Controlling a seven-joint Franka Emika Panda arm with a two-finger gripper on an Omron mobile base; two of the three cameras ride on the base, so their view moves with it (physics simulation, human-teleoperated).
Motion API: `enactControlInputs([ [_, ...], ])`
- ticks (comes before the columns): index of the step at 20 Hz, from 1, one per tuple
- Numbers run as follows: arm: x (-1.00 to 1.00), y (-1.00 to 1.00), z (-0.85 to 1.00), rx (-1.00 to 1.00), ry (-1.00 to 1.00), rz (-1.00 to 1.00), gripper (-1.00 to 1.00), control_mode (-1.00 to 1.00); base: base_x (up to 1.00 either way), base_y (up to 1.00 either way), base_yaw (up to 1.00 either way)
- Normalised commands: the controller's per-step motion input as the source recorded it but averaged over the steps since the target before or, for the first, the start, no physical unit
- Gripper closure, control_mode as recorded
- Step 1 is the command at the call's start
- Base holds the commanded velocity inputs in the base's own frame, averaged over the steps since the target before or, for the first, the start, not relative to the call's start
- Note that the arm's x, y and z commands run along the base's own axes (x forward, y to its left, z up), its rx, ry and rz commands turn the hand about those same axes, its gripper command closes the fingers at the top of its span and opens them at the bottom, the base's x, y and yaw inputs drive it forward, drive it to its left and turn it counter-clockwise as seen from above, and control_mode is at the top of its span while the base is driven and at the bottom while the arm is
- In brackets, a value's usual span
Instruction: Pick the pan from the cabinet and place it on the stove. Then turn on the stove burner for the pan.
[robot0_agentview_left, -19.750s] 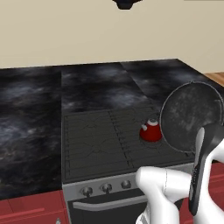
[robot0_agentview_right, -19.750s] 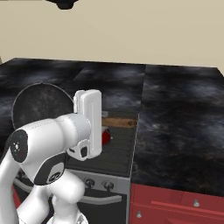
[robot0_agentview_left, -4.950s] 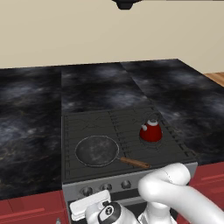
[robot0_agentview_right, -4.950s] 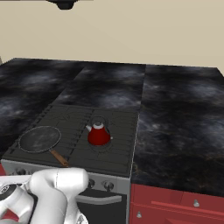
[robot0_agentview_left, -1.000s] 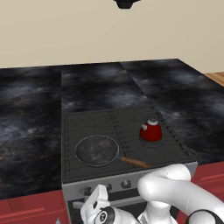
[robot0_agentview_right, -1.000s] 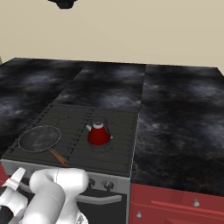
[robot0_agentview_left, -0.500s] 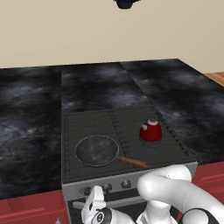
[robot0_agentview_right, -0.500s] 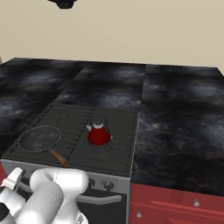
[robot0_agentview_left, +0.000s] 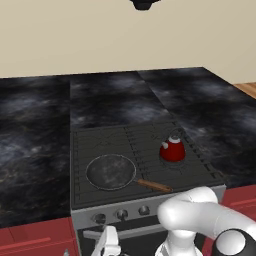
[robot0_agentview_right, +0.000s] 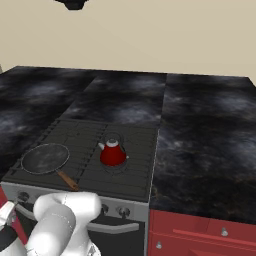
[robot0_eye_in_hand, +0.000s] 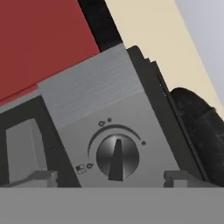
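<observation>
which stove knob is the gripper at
The leftmost knob on the stove's steel front panel: the open gripper straddles it, while the other knobs sit further right along the row.

— What's carrying things on my screens right now?
— From here I see the stove (robot0_agentview_left: 145, 142), its black grated cooktop set into the dark marbled worktop (robot0_agentview_left: 35, 135).
— And what sits on it?
— The pan (robot0_agentview_left: 110, 172) lies flat on the stove burner (robot0_agentview_left: 102, 172) at the front left, its brown wooden handle pointing toward the front right. A small red kettle (robot0_agentview_left: 172, 149) stands upright on the grate behind and to the right, apart from the pan.
— Anything on the stone itself?
— I can't make out any item resting on the worktop on either side
</observation>
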Motion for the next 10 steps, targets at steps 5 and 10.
enactControlInputs([
  [5, -0.74, 0.22, 0.00, 0.00, 0.00, 0.02, -1.00, -1.00, 0.00, 0.00, 0.00],
  [10, -0.62, 0.03, 0.26, 0.00, -0.03, 0.03, -1.00, -1.00, 0.00, 0.00, 0.00],
])
